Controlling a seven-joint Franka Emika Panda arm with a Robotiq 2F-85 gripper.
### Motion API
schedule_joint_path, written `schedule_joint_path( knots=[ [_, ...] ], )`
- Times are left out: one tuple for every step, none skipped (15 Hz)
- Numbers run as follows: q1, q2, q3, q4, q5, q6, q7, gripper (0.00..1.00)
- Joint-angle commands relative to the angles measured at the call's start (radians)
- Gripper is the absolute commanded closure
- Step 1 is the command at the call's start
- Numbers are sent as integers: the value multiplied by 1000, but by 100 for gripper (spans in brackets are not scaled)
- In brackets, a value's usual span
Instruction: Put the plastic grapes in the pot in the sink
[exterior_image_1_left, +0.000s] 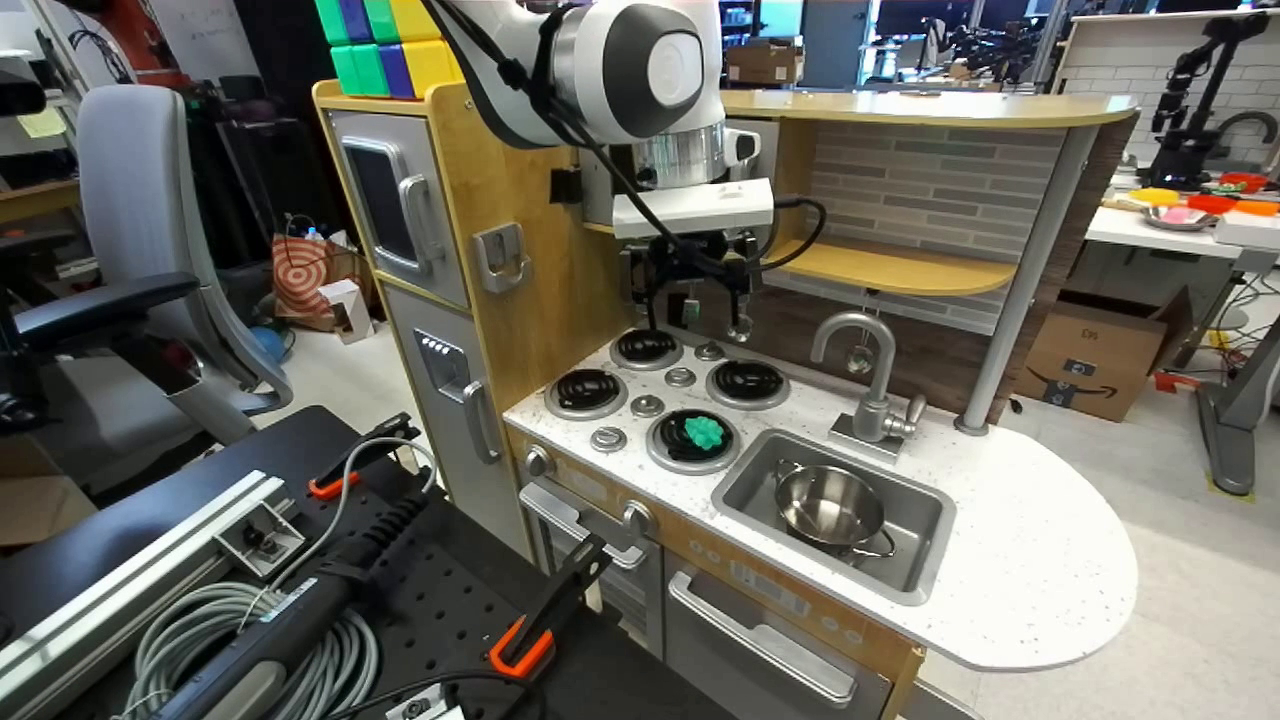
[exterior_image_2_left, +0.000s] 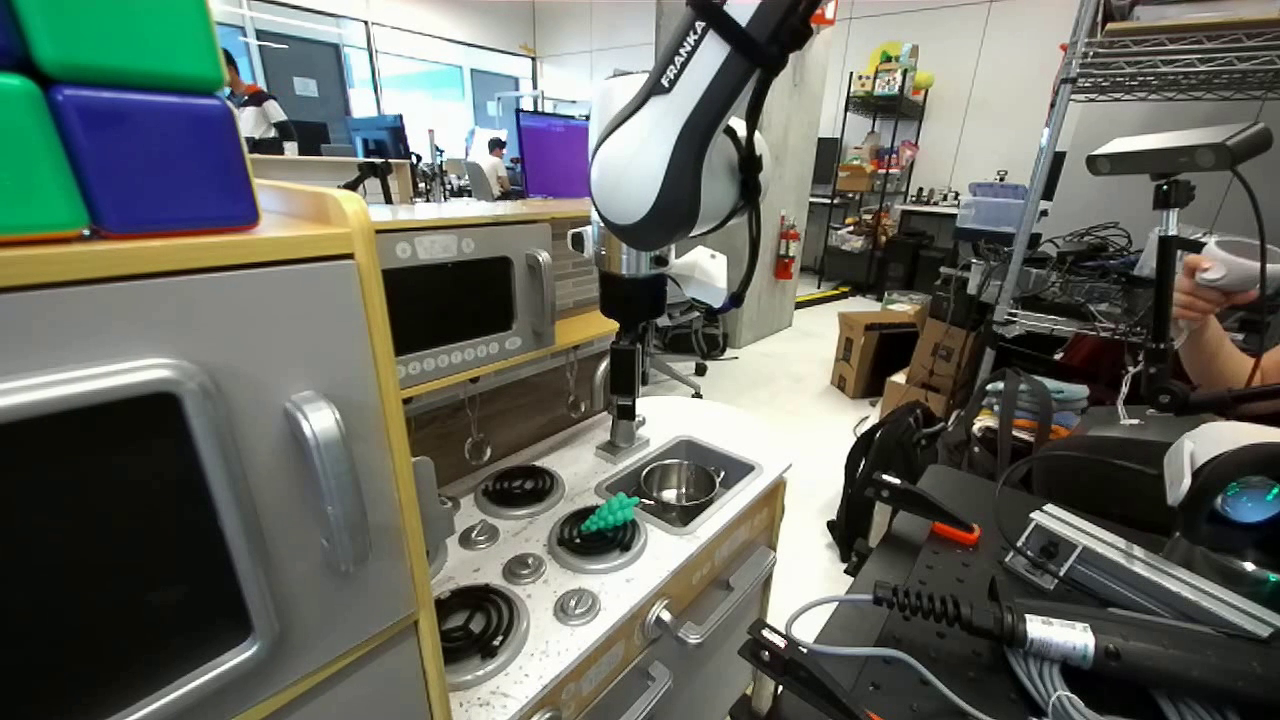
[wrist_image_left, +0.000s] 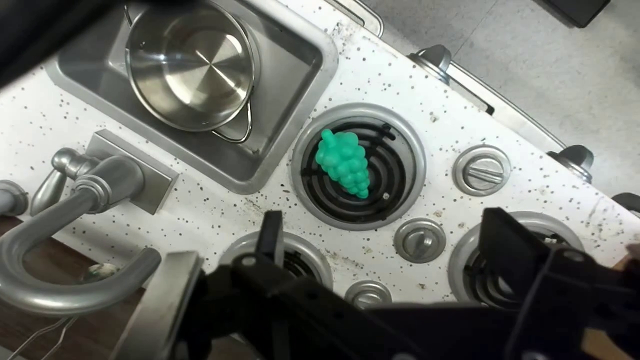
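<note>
Firstly, at left in an exterior view, green, blue and yellow cubes (exterior_image_1_left: 388, 50) sit atop the tall tan wooden cabinet with grey doors (exterior_image_1_left: 525, 330). To the right, the black two-fingered gripper (exterior_image_1_left: 697, 320) hangs above the speckled white countertop (exterior_image_1_left: 1040, 540); its fingers stand well apart, as the wrist view confirms. On the near right-hand round black coil burner (exterior_image_1_left: 674, 442) rests the bunch of green plastic grapes (exterior_image_1_left: 704, 433), stem end toward the grey rectangular sink (exterior_image_1_left: 920, 535). Inside that sink stands the shiny silver metal pot with wire handles (exterior_image_1_left: 822, 500), open top upward. At the sink's far edge rises the curved silver faucet (exterior_image_1_left: 872, 420).
</note>
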Motion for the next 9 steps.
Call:
schedule_joint_path(
  knots=[
    [-35,0,36,3,-35,-5,23,0],
    [-17,-5,8,6,-107,-61,-17,0],
    [-40,-3,33,9,-114,-90,-78,0],
    [-50,8,42,16,-131,-112,-115,0],
    [-55,18,45,28,-145,-135,-155,0],
    [-59,36,46,45,-161,-146,-197,0],
    [-61,46,47,57,-177,-161,-236,0],
    [-66,59,51,69,-185,-172,-282,0],
    [-68,73,53,83,-195,-177,-326,0]
  ],
)
